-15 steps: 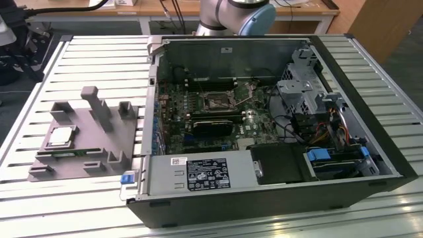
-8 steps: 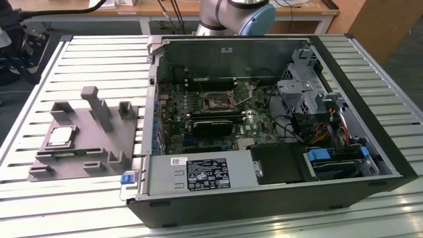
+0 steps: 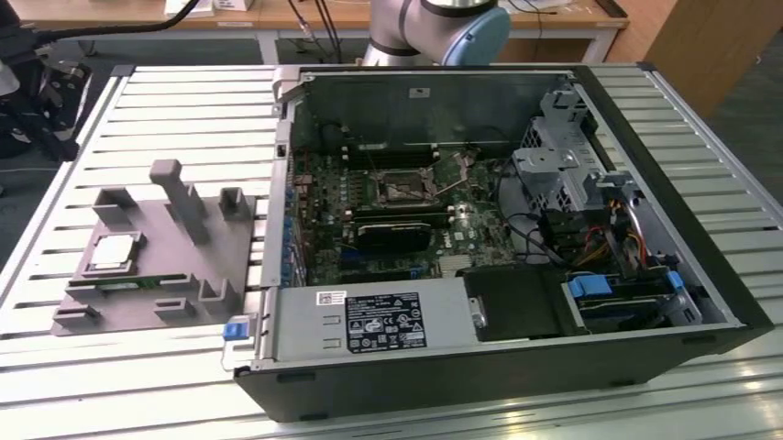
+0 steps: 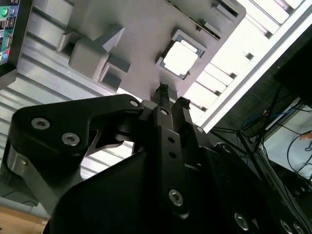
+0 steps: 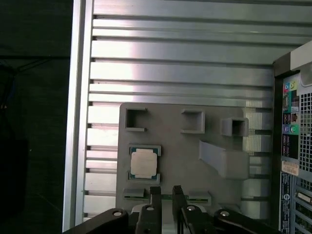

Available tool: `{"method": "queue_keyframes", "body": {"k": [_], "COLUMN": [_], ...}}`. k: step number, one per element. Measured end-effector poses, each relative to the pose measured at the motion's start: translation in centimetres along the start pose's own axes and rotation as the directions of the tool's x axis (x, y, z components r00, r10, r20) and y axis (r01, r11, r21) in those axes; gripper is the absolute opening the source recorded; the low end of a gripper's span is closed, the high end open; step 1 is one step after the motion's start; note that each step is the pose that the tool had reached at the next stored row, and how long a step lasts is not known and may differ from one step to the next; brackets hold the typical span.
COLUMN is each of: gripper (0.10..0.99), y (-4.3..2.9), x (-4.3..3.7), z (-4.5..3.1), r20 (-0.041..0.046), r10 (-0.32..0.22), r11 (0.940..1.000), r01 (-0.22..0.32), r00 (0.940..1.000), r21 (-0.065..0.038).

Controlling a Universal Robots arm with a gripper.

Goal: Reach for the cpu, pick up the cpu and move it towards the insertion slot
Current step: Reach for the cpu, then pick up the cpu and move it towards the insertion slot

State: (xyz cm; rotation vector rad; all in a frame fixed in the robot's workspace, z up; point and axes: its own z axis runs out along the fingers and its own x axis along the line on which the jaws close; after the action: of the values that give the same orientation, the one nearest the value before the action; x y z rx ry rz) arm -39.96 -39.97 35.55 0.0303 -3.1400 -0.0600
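In the first wrist view the black two-fingered end effector (image 5: 166, 191) hangs above the flat grey plastic tray (image 5: 180, 161). Its fingers are parted by only a narrow gap and it holds nothing. In both wrist views the tips sit just short of the cpu (image 5: 144, 163), a small square chip with a silvery-white metal top and a thin blue-green rim. The chip lies flat in its own shallow recess and is untouched, so the reach looks unfinished.

To do this step well, I judge that the end effector (image 4: 173, 95) should centre over the cpu (image 4: 181, 58). The gap looks narrower than the chip, so it should widen before any descent. The fingers need to meet two opposite edges squarely. The recess walls stand close around the rim and leave little room for an off-centre approach. The raised grey blocks nearby are also best kept clear of.

In the exterior view the cpu (image 3: 113, 252) and tray (image 3: 135, 302) rest on the ribbed aluminium bench (image 3: 183, 101), at the exterior view's left. The insertion slot (image 3: 401, 186), a square dark socket in a shiny metal frame, lies well apart inside the open black computer case (image 3: 490, 376).
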Motion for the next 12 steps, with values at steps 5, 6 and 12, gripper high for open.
{"method": "queue_keyframes", "body": {"k": [5, 6, 12], "gripper": [0.412, 0.467, 0.647], "y": [-0.08, -0.11, -0.36], "x": [0.07, 0.07, 0.18], "z": [0.74, 0.91, 1.99], "r20": [-0.0108, -0.0137, -0.0172], "r10": [0.001, 0.001, 0.001], "r11": [1.0, 1.0, 1.0], "r01": [-0.001, -0.001, -0.001], "r00": [0.9999, 0.9999, 0.9999], "r21": [0.0, 0.0, 0.0]}}
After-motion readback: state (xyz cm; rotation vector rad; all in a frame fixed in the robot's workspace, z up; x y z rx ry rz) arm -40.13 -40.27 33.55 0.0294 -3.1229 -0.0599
